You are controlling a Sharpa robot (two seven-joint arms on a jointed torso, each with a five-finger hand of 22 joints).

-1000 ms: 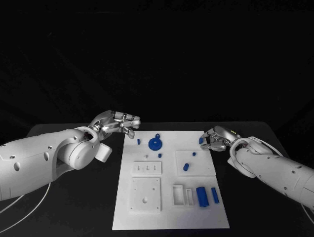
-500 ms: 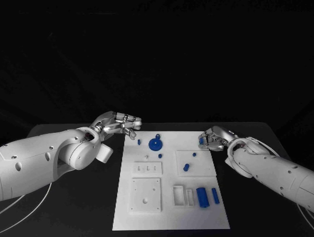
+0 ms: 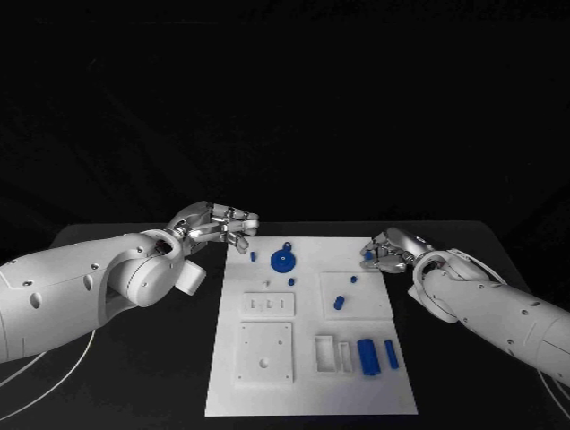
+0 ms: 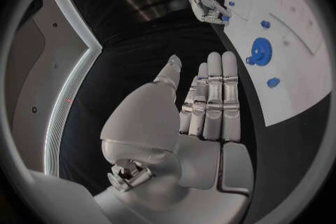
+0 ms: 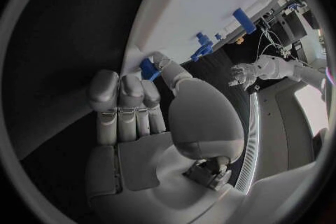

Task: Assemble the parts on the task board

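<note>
The board (image 3: 311,358) lies mid-table, the parts spread across it; the gear (image 3: 282,262) stands near its far left, the blocks (image 3: 367,356) at near right. The left hand (image 3: 215,224) hovers off the far left corner, fingers straight and close together, holding nothing. The right hand (image 3: 389,253) at the far right edge pinches a small peg (image 3: 367,255). Risk: the light pinch may let the peg slip or tilt during transfer; its target hole cannot be made out, and the fingers hide most of the peg.
</note>
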